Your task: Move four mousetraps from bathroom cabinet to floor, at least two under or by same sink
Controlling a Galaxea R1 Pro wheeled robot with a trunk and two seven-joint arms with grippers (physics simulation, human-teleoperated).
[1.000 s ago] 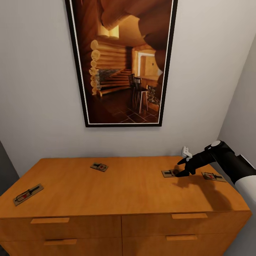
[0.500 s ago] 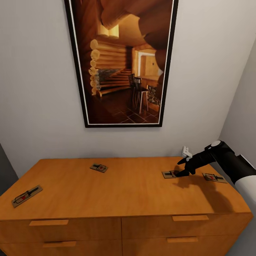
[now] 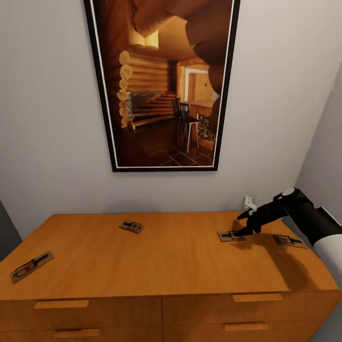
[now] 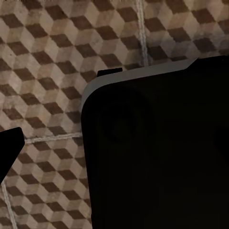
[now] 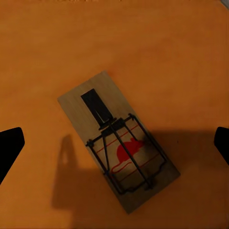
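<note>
Four mousetraps lie on the cabinet (image 3: 175, 256) top: one (image 3: 31, 266) near its left edge, one (image 3: 131, 226) toward the back, one (image 3: 289, 240) near the right edge. The right gripper (image 3: 241, 231) hovers jaws wide apart over the fourth (image 3: 231, 236), holding nothing. A framed picture (image 3: 164, 85) hangs above.

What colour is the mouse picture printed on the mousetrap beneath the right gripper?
Red, on the tan wooden mousetrap under dark wire. The right wrist view shows it best.

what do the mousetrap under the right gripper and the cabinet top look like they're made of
Mousetrap: a pale matte wood board, going by its faint grain, with a thin dark wire frame that looks like metal and a red mouse printed on it.
Cabinet: orange-brown wood or veneer with a smooth satin finish; its soft sheen and even tone leave open which.
</note>
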